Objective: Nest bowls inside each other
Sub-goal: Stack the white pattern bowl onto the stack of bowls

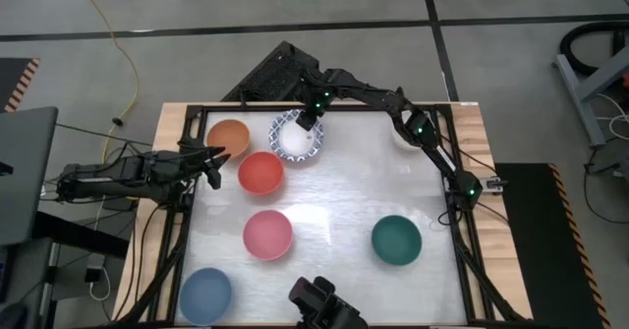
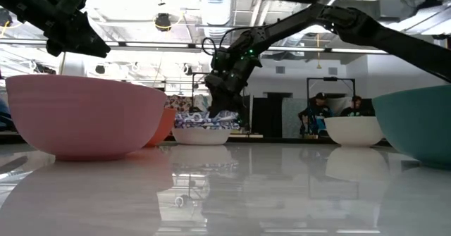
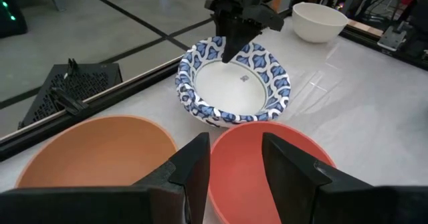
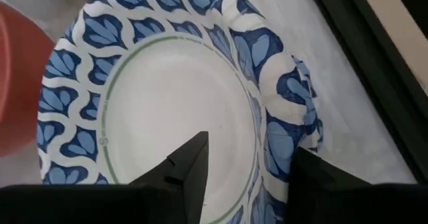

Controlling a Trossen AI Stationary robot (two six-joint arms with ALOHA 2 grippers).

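The right gripper (image 1: 308, 123) stood over the blue-patterned bowl (image 1: 298, 137) at the table's far edge, fingers parted astride its rim and holding nothing. To do well, it should lift straight up – no dragging. The left gripper (image 1: 211, 162), also open and empty, hovered between the orange bowl (image 1: 228, 137) and the red bowl (image 1: 260, 174).

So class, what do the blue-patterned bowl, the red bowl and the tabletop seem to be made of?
Blue-patterned bowl: probably paper, matte; its printed rim is crinkled and there appear to be several stacked.
Red bowl: likely plastic, smooth, evenly coloured, faint sheen.
Tabletop: a hard, glossy white surface, possibly laminate; it mirrors the bowls in the low view.
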